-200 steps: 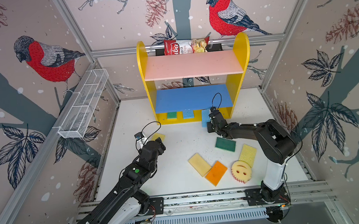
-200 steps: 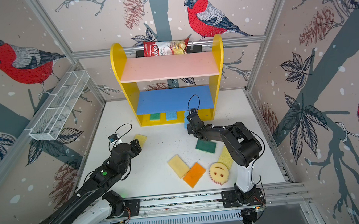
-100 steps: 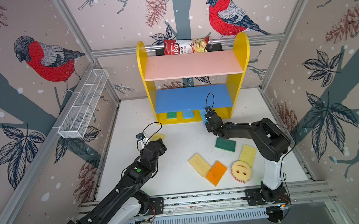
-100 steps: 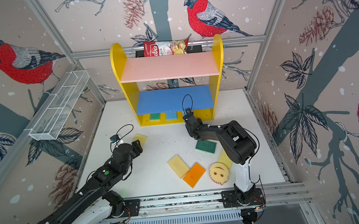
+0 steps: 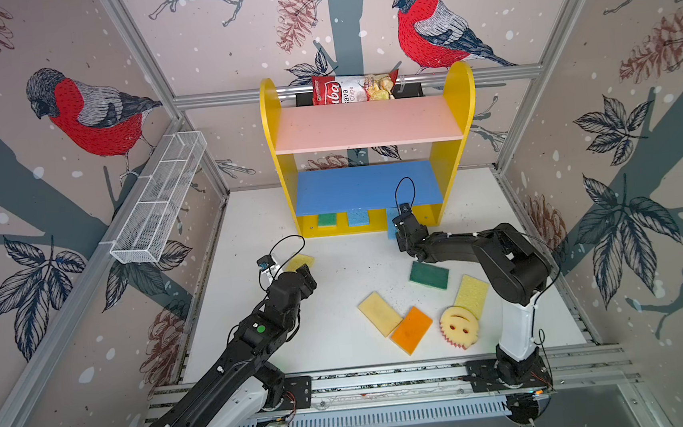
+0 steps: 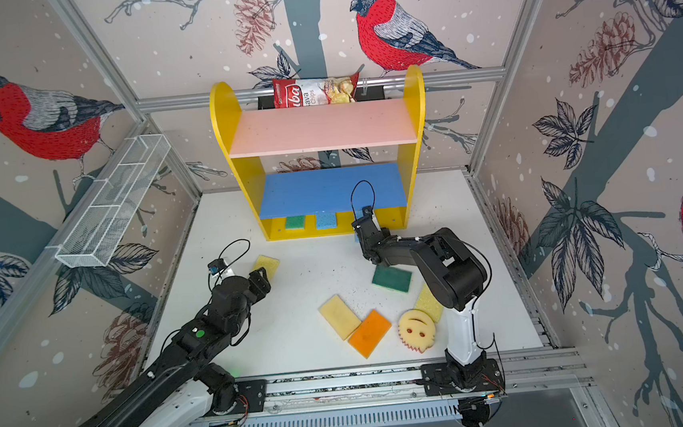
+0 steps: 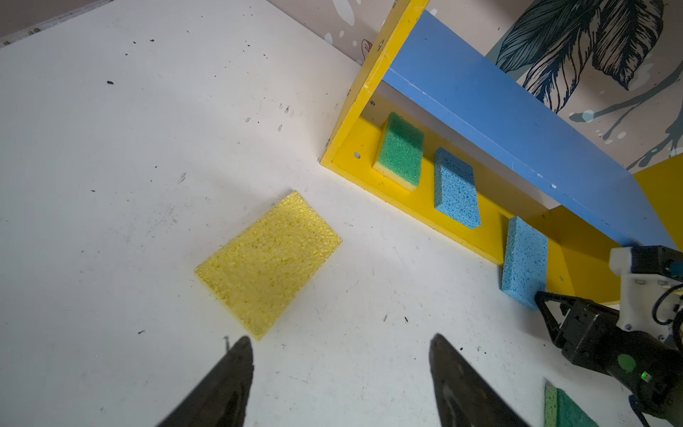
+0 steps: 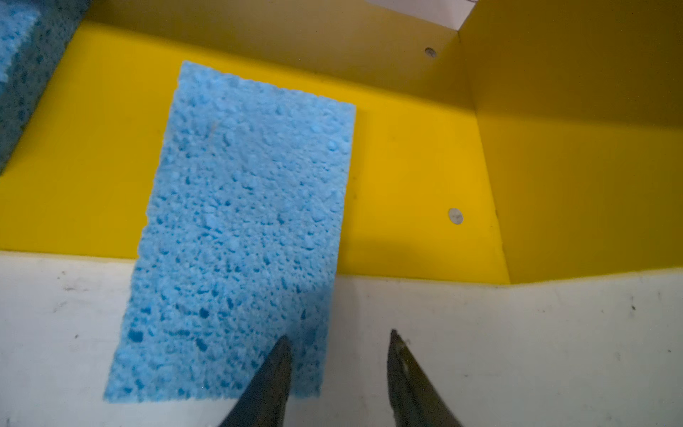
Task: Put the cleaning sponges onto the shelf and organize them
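Note:
The shelf (image 5: 366,125) stands at the back; a green sponge (image 7: 401,151) and a blue sponge (image 7: 456,192) lie on its yellow base. Another blue sponge (image 8: 244,222) lies half on the base, half on the table. My right gripper (image 8: 339,335) is open, one fingertip over that sponge's near corner and nothing between the jaws. My left gripper (image 7: 340,342) is open just short of a yellow sponge (image 7: 268,258) flat on the table. Dark green (image 5: 429,275), pale yellow (image 5: 380,313), orange (image 5: 411,330), yellow (image 5: 472,294) and smiley (image 5: 459,326) sponges lie front right.
A chips bag (image 5: 353,88) sits behind the shelf's top board. A white wire-mesh basket (image 5: 160,204) hangs on the left wall. The right arm's elbow (image 5: 515,267) stands over the yellow sponge at the right. A metal rail (image 5: 386,380) runs along the front edge.
My right gripper has opened at the blue sponge, which now rests partly on the shelf's base. The left arm has hardly moved.

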